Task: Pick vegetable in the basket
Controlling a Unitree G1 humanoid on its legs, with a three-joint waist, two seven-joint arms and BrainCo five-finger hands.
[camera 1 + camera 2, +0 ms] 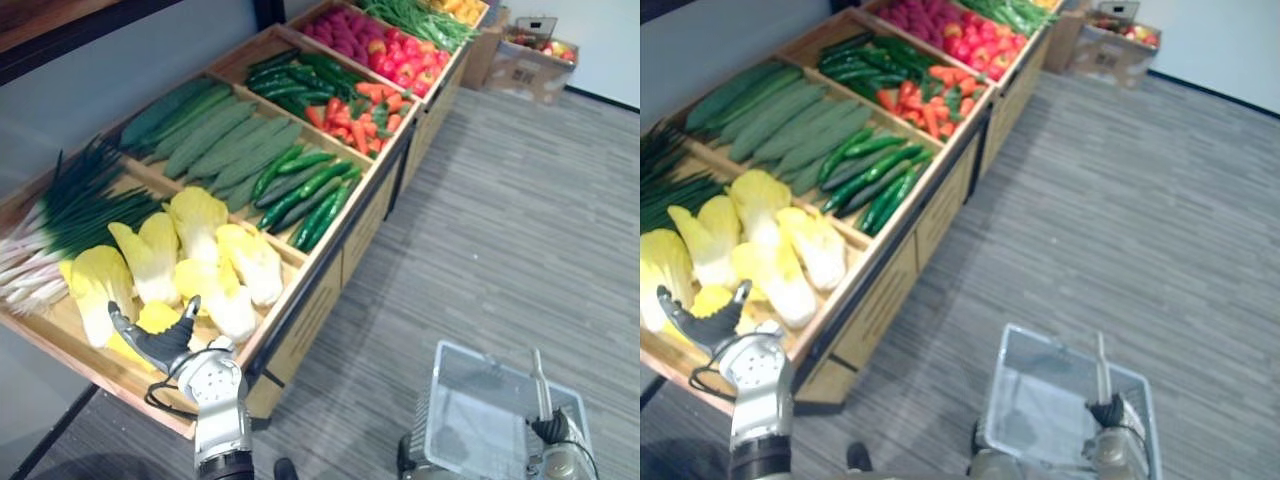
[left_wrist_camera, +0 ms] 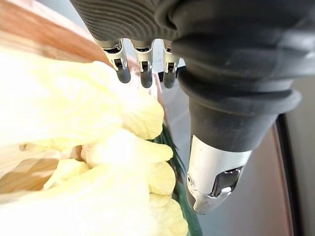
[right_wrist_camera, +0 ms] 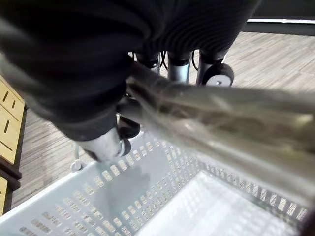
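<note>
Left wrist view: left hand (image 2: pixel 142 63) has its fingers straight and thumb apart, spread close over the yellow cabbages (image 2: pixel 74 103) in the near compartment of the wooden bench (image 1: pixel 310 322). It grips nothing; I cannot tell whether it touches them.

Right wrist view: right hand (image 3: pixel 178 69) is curled round the handle (image 3: pixel 221 113) of the grey basket (image 3: pixel 123 196), which hangs over the floor with nothing in it.

Progress: early. The reach looks done. Left to do: the grasp, the lift, the carry across and the drop into the basket.

We note a wooden display stand (image 1: pixel 305 320) under the left hand (image 1: pixel 160 342), against a grey wall (image 1: pixel 130 70). Grey striped flooring (image 1: pixel 500 230) lies right of the hand.
</note>
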